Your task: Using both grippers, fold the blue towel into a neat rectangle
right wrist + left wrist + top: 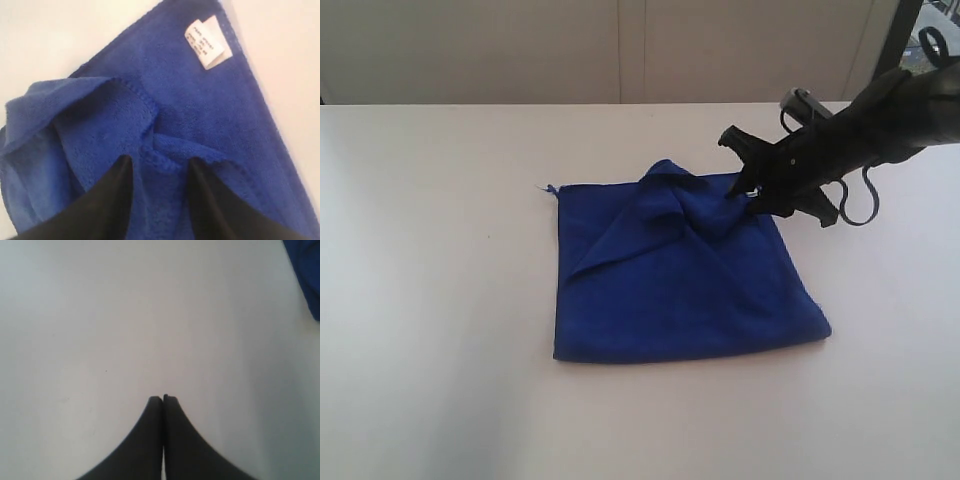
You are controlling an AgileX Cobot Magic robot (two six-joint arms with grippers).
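spanning most of the exterior view, the flat white tabletop carries the deep royal-blue microfibre towel near its middle. the towel is doubled into a rough square w/ a raised, bunched ridge running up to the middle of its far edge.

the black right end effector sits near the far right corner, jaws spread and straddling a hemmed fold. no firm pinch shows. the black left end effector is pressed together, holding nothing, over bare tabletop beside the towel.

risks, imo:
- if the right one closes on only the top layer, the lower layer stays put and the fold goes crooked
- the ridge is slack, so pulling it across could drag the whole square instead of flattening it
- the left side isn't pinning anything, so nothing anchors the cloth

views: only the right wrist view clearly shows the small white printed tag near the hem, plus the cloth between the jaws. only the left wrist view shows the left end effector at all. the exterior view alone gives the overall outline.
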